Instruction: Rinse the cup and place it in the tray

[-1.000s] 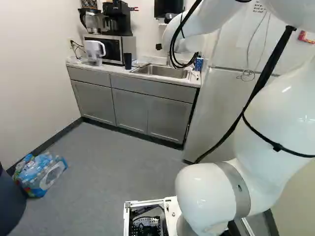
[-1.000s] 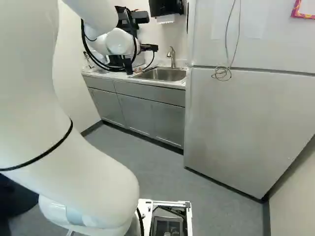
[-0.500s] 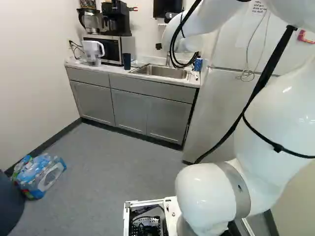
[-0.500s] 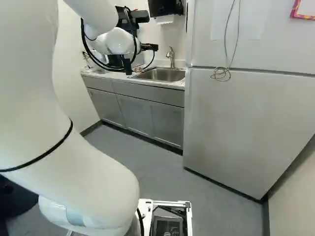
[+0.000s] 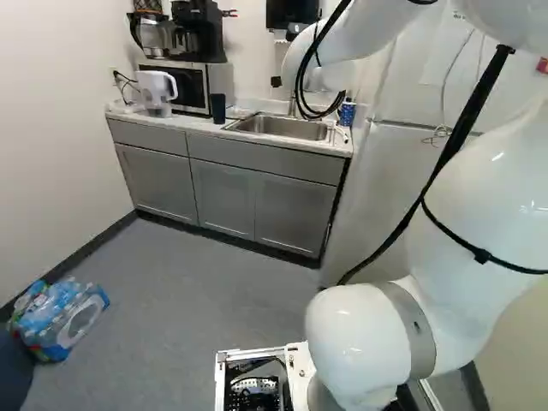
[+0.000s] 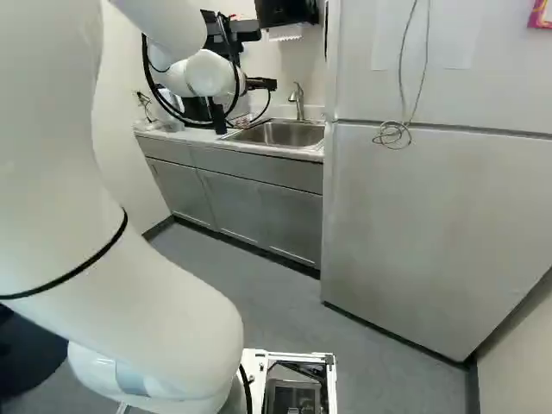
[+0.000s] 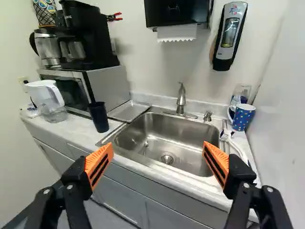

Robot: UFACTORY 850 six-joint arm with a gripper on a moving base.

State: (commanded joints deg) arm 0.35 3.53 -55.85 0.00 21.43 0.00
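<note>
The tool [image 6: 260, 84] stands wide open, its two black fingers well apart with the orange pads [image 7: 100, 164] facing one another and nothing between them; in the wrist view it points toward the sink [image 7: 164, 138], whose metal basin lies ahead of the fingers. Two vessels could be the task's cup, and I cannot tell which is meant. A dark cup [image 7: 98, 118] stands upright on the worktop [image 7: 78, 131], mouth up, near the tray [image 7: 128, 110] and between the sink and the microwave [image 7: 105, 88]. A blue mug [image 7: 241, 118] with light dots stands upright at the opposite end of the sink, near the fridge [image 6: 414, 233], its handle toward the basin. The tray, shallow and silvery, lies flat beside the sink, between it and the microwave. Behind the basin rise the faucet [image 7: 181, 99] and a small soap pump [image 7: 208, 116]; a white-handled brush [image 7: 237, 146] lies at the sink's edge near the blue mug, and a clear glass [image 7: 241, 92] stands behind that mug. The coffee maker [image 7: 86, 36] sits on the microwave, with a white-handled pitcher [image 7: 50, 102] beside it on the worktop. A towel dispenser [image 7: 176, 12] hangs above the faucet, a slice of white paper showing under it. At the left of the left base view, a pack of bottles [image 5: 58, 317] rests on the floor.
</note>
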